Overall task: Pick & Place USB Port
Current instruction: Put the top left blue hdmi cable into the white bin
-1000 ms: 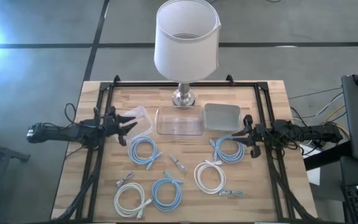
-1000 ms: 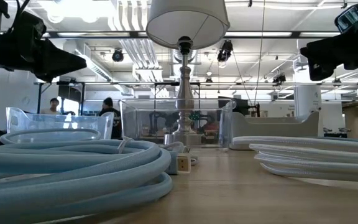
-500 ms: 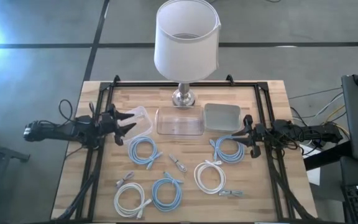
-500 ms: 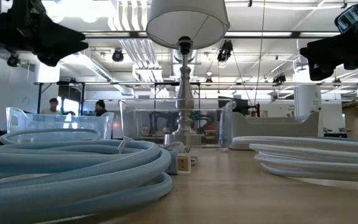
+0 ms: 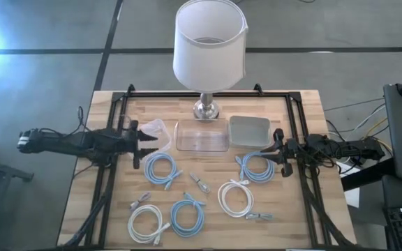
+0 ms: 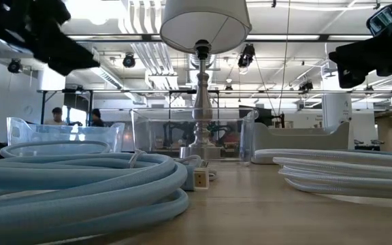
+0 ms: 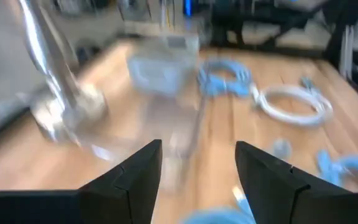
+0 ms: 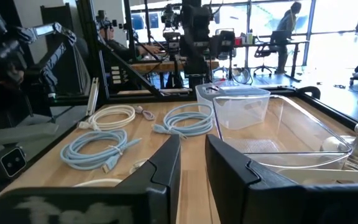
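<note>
1. Left gripper (image 5: 142,143) – at table's left edge, just beside small clear tub (image 5: 156,131) near back-left; fingers spread apart, nothing between them. Left wrist view confirms a gap between its dark fingers (image 7: 132,180); rest of that view is blurred.
2. White cable coil (image 5: 146,222) – front-left corner area, plug ends loose beside it.
3. Blue cable coil (image 5: 162,169) – left of centre, just in front of left gripper; flat on table.
4. Second blue coil (image 5: 188,215) – near front edge, just right of the white coil.
5. Loose USB connector (image 5: 199,184) – table centre, between the coils; apart from both grippers.
6. Clear rectangular bin (image 5: 202,136) – centre-back, in front of lamp (image 5: 210,43) base; contents cannot tell.
7. White cable coil no. 2 (image 5: 236,198) – right of centre, toward front edge.
8. Grey lid-like tray (image 5: 249,130) – back-right of centre, just beside clear bin.
9. Blue coil no. 3 (image 5: 256,167) – near right edge, close by right gripper.
10. Right gripper (image 5: 278,151) – at right edge, fingers nearly together w/ narrow gap, holding nothing; right wrist view shows same narrow gap between fingers (image 8: 160,168).
</note>
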Robot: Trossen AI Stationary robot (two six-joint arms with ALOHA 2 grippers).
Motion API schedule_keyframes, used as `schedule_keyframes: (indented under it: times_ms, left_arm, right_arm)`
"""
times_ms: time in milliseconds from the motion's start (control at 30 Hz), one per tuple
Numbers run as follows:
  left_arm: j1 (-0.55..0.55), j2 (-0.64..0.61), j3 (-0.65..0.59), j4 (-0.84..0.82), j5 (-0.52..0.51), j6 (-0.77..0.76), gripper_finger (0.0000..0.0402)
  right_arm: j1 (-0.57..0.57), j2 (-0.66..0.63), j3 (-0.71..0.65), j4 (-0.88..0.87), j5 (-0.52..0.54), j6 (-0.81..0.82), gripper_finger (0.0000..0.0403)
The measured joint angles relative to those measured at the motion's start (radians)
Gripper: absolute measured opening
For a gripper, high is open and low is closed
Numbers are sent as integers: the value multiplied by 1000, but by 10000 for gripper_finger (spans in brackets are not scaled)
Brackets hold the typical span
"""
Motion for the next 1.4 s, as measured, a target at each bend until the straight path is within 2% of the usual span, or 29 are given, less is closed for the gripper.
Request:
schedule_keyframes:
  times_ms: [167, 367, 600, 767, 967, 1100, 1400]
  left_arm:
    - [-1, 48, 4, -78, 97, -119, 208]
    - [-3, 90, 2, -72, 157, -116, 206]
    - [-12, 148, 2, -64, 235, -112, 206]
    - [-16, 181, 2, -64, 243, -78, 206]
    - [-20, 216, 2, -59, 247, -40, 206]
    - [-20, 250, 2, -29, 265, -27, 203]
    - [-43, 365, 2, 113, 360, -83, 193]
  right_arm:
    - [0, 0, 0, 0, 0, -15, 81]
    - [0, 0, 0, 0, 0, -16, 86]
    - [0, 0, 0, 2, 2, -52, 75]
    - [0, 0, 0, 4, 2, -60, 68]
    - [0, 1, 0, 9, 1, -190, 76]
    - [0, 0, 0, 12, 1, -184, 82]
    - [0, 20, 0, 294, 1, -147, 87]
